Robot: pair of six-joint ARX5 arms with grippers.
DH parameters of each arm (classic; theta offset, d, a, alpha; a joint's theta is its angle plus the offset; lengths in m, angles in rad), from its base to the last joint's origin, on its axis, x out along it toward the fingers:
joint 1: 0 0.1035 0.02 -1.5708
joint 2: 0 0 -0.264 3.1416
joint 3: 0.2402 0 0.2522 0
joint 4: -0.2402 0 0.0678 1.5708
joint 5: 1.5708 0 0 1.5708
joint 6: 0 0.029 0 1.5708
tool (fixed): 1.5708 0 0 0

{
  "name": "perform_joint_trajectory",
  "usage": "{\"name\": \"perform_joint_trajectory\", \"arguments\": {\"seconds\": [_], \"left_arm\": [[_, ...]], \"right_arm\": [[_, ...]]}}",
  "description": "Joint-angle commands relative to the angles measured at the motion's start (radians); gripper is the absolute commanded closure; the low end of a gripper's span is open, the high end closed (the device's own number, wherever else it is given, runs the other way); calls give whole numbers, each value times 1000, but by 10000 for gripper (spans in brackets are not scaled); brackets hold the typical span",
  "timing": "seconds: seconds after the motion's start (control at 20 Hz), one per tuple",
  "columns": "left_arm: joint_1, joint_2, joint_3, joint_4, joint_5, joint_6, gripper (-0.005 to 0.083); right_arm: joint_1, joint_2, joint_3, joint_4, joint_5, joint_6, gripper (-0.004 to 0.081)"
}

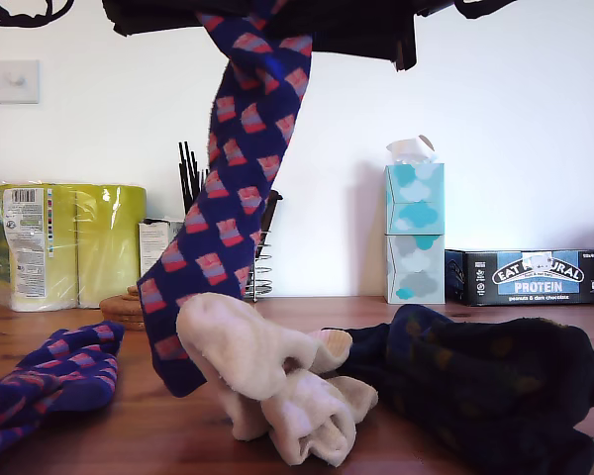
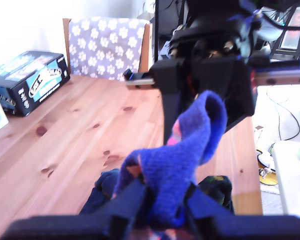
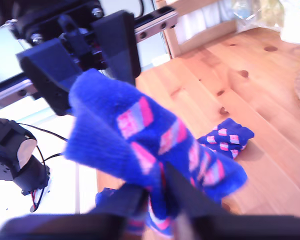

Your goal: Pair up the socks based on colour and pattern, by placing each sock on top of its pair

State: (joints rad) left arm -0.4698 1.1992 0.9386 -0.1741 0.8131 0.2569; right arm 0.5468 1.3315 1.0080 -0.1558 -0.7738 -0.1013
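Note:
A blue sock with pink-red checks (image 1: pixel 233 178) hangs from the top of the exterior view, its toe end down at the wooden table (image 1: pixel 158 430). My first gripper (image 2: pixel 162 200) is shut on its upper end (image 2: pixel 175 165). My second gripper (image 3: pixel 157 195) is shut on the same sock (image 3: pixel 140 130), facing the first. Both arms are mostly cut off in the exterior view. The matching checked sock (image 1: pixel 49 381) (image 3: pixel 225 140) lies at the exterior view's lower left. Cream socks (image 1: pixel 277 381) are heaped in the middle. Dark navy socks (image 1: pixel 485 386) (image 2: pixel 107 185) lie at the exterior view's right.
Along the back wall stand yellow rolls (image 1: pixel 74 242), a wire utensil holder (image 1: pixel 262 267), stacked tissue boxes (image 1: pixel 414 233) and a black protein-bar box (image 1: pixel 530 277) (image 2: pixel 32 80). A paw-patterned chair (image 2: pixel 107 47) stands past the table's end.

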Motion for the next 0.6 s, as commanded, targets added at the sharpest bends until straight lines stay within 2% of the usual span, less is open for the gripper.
{"name": "perform_joint_trajectory", "arguments": {"seconds": [0.0,0.05,0.2,0.25,0.3,0.4,0.55], "left_arm": [[16,-9,25,-37,0,-17,798],[30,-14,46,-73,-14,-22,798],[51,-41,100,-205,-29,-23,798],[51,-47,116,-254,-44,-23,798],[51,-50,132,-306,-64,-26,797],[51,-50,156,-402,-109,-52,797],[51,-60,166,-520,-188,-77,797]], "right_arm": [[8,-7,10,-14,2,10,376],[3,-9,10,-31,2,8,354],[-22,-13,10,-87,-6,-35,358],[-29,-15,10,-109,-10,-66,407],[-37,-16,10,-126,-13,-89,510],[-62,-16,10,-133,-11,-94,789],[-85,-22,9,-160,65,-133,784]]}}
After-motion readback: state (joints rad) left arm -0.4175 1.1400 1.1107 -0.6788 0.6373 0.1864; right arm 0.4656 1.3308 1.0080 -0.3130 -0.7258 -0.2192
